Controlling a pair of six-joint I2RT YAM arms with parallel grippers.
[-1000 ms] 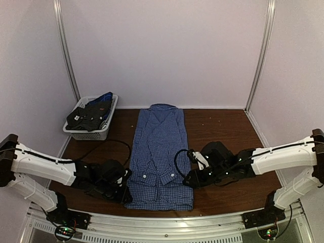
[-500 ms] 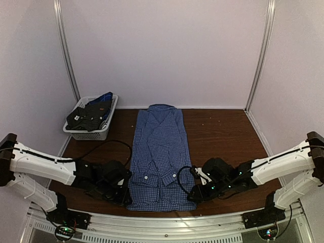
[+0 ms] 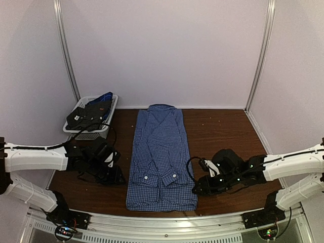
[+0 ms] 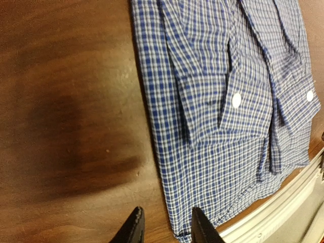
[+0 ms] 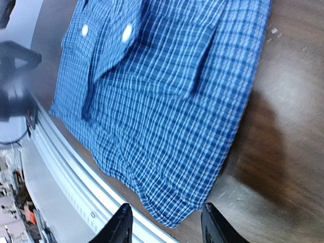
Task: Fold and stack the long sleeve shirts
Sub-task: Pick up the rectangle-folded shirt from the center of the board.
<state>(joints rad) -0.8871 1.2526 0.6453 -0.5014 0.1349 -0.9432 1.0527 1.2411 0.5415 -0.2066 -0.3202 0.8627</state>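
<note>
A blue checked long sleeve shirt [image 3: 159, 157] lies flat along the middle of the table, collar far, hem near, both sleeves folded in over its front. My left gripper [image 3: 120, 178] is open and empty, just left of the shirt's left edge; its view shows the shirt's hem corner [image 4: 212, 167] between and beyond the fingertips. My right gripper [image 3: 196, 188] is open and empty beside the shirt's near right corner, which shows in its view [image 5: 172, 147]. Dark folded shirts [image 3: 91, 114] lie in a basket.
A white plastic basket [image 3: 96, 132] stands at the far left of the brown table [image 3: 223, 131]. A metal rail [image 3: 162, 223] runs along the near table edge. Pale walls enclose the table on three sides.
My left gripper has drawn back from the shirt's near left corner, up and to the left. My right gripper has moved slightly right, off the hem. The shirt's hem now lies flatter.
</note>
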